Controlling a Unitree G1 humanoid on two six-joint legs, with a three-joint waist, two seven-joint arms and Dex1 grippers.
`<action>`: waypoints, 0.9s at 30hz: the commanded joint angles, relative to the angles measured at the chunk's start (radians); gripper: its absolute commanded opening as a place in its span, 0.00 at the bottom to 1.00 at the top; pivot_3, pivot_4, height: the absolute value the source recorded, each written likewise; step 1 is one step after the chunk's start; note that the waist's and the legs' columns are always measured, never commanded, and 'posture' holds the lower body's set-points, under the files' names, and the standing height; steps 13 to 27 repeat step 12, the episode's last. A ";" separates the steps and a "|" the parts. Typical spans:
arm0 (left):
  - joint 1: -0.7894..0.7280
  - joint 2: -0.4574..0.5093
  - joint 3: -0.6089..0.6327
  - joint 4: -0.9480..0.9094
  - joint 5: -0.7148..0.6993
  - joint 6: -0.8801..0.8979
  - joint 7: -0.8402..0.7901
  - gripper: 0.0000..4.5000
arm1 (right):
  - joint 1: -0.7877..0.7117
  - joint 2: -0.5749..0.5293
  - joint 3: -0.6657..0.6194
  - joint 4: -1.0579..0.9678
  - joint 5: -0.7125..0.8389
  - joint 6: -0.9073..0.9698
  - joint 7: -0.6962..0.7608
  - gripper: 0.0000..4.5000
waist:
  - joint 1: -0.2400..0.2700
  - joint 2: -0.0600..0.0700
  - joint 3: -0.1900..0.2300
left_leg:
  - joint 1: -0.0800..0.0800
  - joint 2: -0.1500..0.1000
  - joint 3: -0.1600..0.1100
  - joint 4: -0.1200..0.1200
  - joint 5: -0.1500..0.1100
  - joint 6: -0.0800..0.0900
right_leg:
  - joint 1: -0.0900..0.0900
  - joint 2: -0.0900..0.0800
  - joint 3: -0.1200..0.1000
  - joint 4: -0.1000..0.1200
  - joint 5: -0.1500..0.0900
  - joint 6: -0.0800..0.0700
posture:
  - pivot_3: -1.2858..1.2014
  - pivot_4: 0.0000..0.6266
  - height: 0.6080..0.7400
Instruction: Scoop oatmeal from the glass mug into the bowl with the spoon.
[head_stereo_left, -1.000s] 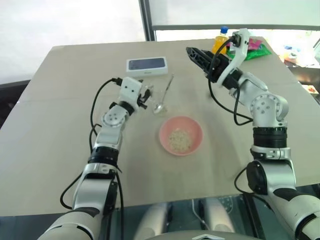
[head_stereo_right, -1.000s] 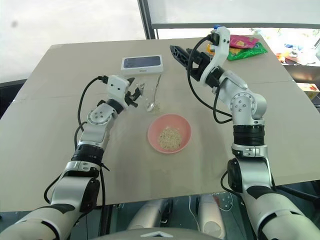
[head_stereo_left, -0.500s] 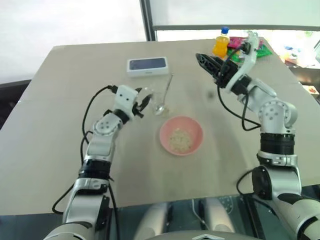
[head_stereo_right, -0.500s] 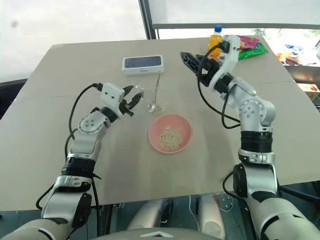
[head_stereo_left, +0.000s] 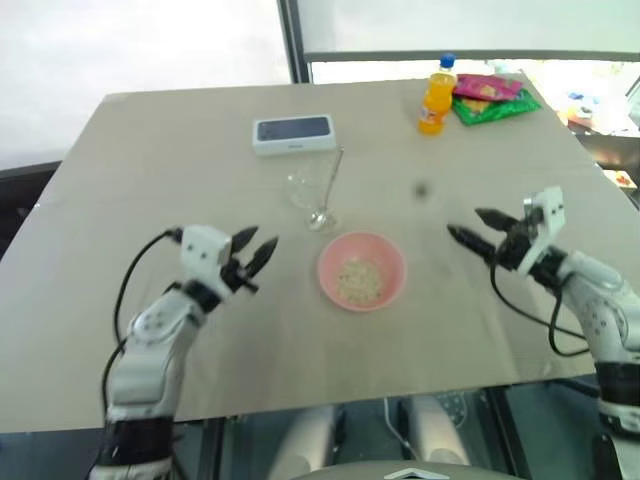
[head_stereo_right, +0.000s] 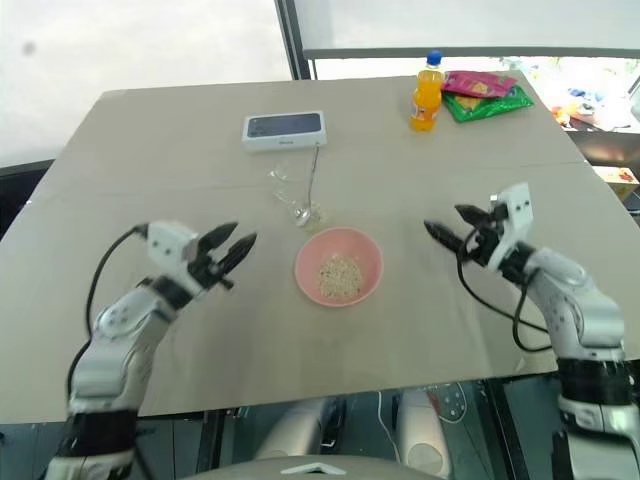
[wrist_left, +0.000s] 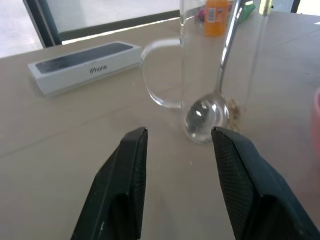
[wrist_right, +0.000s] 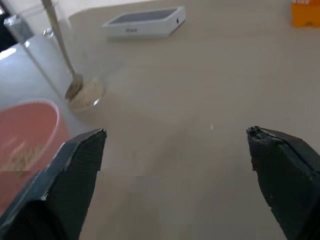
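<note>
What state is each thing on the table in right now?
Small clear glass mug: upright, spoon standing inside.
Slim silver metal spoon: leaning in mug, unheld.
Round pink bowl: holds pale beige oatmeal.
Orange drink bottle: upright, capped.
Left claw: open, empty.
Right claw: open, empty.

Head stereo overlooks table (head_stereo_left: 150, 150); wrist cameras low, near mug (wrist_left: 210, 65).

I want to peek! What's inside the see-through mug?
The spoon stands in the glass mug, its scoop on the bottom beside a little leftover oatmeal. Nothing hides it.
</note>
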 joint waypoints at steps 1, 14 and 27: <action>0.123 0.016 0.050 -0.103 -0.048 0.004 -0.034 0.75 | 0.109 -0.035 -0.002 -0.073 -0.059 -0.127 0.071 1.00 | 0.008 0.000 0.000 | 0.000 0.001 0.000 0.000 0.000 0.000 | 0.001 0.000 0.000 0.000 0.000 0.000 | 0.52 0.24 1.00; 0.261 0.020 0.065 -0.124 -0.021 -0.015 -0.030 0.98 | 0.205 -0.086 -0.022 0.058 -0.104 -0.299 0.225 1.00 | 0.034 0.002 0.002 | 0.017 0.004 -0.001 -0.001 -0.004 -0.003 | 0.023 0.001 -0.005 -0.013 -0.003 -0.003 | 0.52 0.24 1.00; 0.261 0.020 0.065 -0.124 -0.021 -0.015 -0.030 0.98 | 0.205 -0.086 -0.022 0.058 -0.104 -0.299 0.225 1.00 | 0.034 0.002 0.002 | 0.017 0.004 -0.001 -0.001 -0.004 -0.003 | 0.023 0.001 -0.005 -0.013 -0.003 -0.003 | 0.52 0.24 1.00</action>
